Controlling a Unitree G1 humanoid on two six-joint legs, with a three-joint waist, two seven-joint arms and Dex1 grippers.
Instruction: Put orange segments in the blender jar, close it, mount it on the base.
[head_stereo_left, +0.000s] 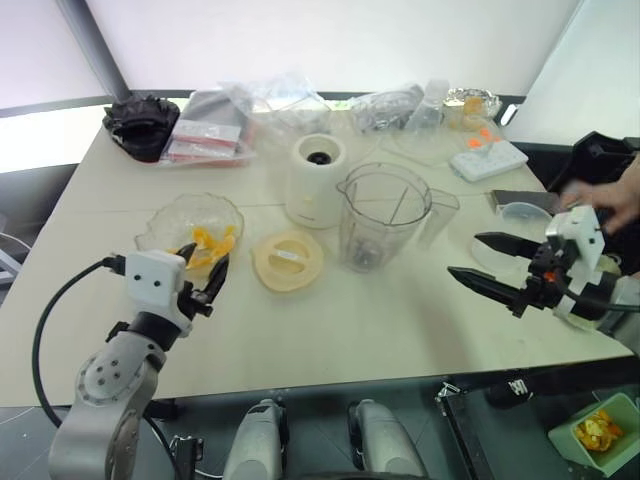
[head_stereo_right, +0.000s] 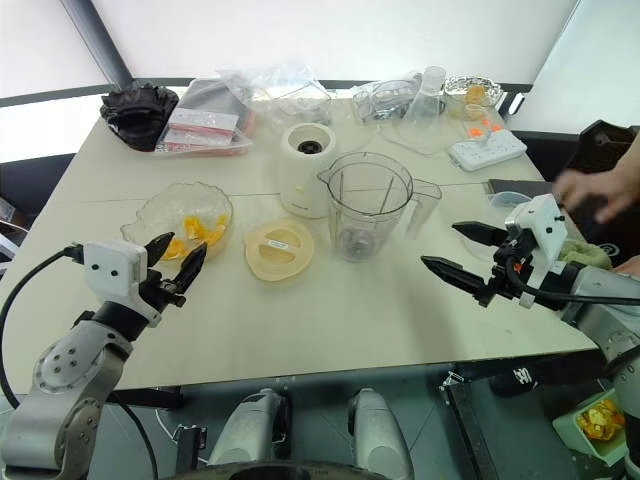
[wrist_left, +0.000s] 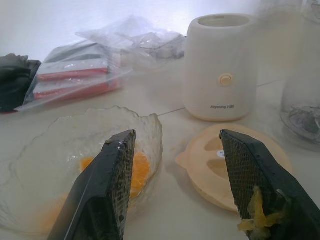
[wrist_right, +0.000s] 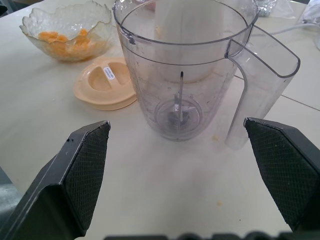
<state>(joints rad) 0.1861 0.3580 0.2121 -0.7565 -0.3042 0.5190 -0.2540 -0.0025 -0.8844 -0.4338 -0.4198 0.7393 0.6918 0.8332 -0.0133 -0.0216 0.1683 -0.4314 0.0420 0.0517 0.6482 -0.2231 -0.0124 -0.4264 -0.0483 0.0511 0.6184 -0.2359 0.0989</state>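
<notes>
The orange segments lie in a scalloped glass bowl at the left. My left gripper hovers open at the bowl's near rim with nothing between its fingers; a scrap of pulp sticks to one finger. The clear blender jar stands upright mid-table, uncovered, and only its dark blade hub shows inside. Just behind it to the left stands the cream base. The flat cream lid lies between bowl and jar. My right gripper is wide open, right of the jar and pointing at it.
A person's hand reaches in at the right edge, near a small clear cup. Plastic bags, a black bundle and a white power strip line the far side. A green bin of peel sits below the table.
</notes>
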